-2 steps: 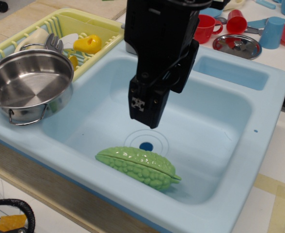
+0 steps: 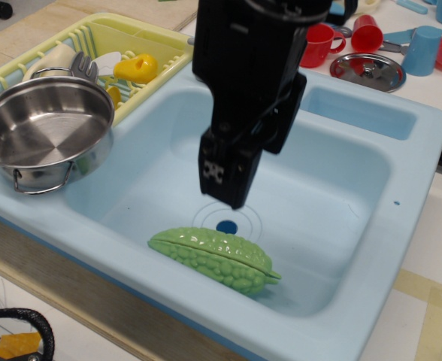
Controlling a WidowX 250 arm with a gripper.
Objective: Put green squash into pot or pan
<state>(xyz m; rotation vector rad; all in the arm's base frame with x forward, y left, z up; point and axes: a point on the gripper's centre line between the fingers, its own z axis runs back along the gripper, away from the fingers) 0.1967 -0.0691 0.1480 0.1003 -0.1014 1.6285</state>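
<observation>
Black gripper (image 2: 225, 184) hangs above the sink (image 2: 401, 135) drain, holding nothing; its fingers look pressed together, but from this angle I cannot tell for sure. Its upper arm is cut off by the frame. Compared with before, it has lowered slightly. The green squash (image 2: 212, 259) lies on the sink floor, and the pot (image 2: 44, 135) sits on the left rim.
</observation>
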